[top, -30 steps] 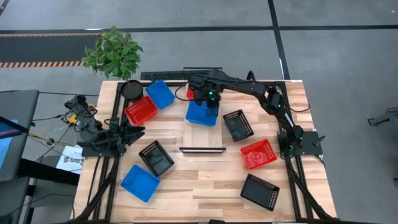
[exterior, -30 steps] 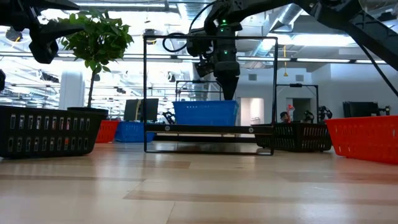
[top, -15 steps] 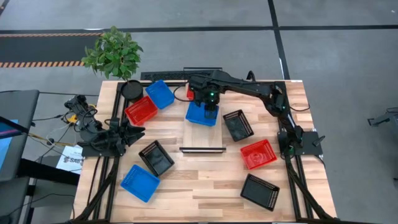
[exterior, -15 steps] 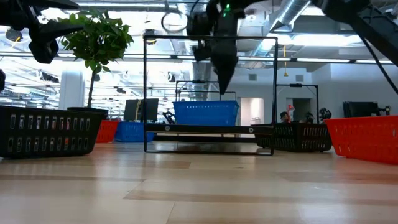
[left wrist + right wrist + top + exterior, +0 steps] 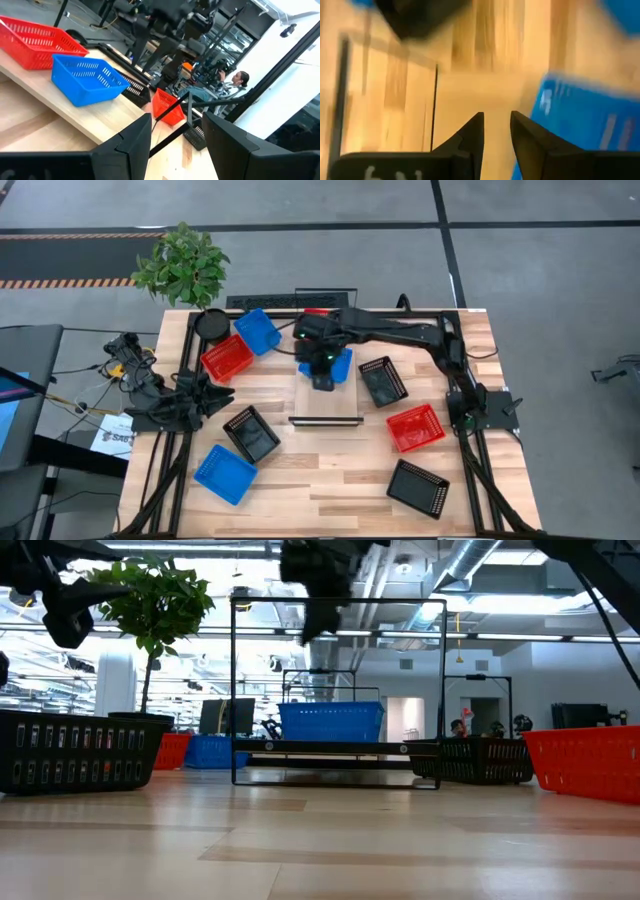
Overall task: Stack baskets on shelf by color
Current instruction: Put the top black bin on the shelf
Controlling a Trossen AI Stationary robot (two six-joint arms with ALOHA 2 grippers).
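Near-left corner: near blue basket (image 5: 225, 473), loose on the table. Left edge: my left pincer (image 5: 215, 393) waits, jaws apart, empty. Centre: shelf (image 5: 325, 405), long axis near to far. My right pincer (image 5: 322, 380) hangs above it, jaws narrowly apart, holding nothing. Just beyond, shelf basket (image 5: 343, 363), blue, sits mid-shelf. Judgement: next is black basket, which lies just right of the shelf, skewed, nearer my right pincer.

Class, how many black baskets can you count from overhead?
3: one black basket front-left of the shelf, one to the shelf's right, one at the front-right corner. Another could hide under the arm.
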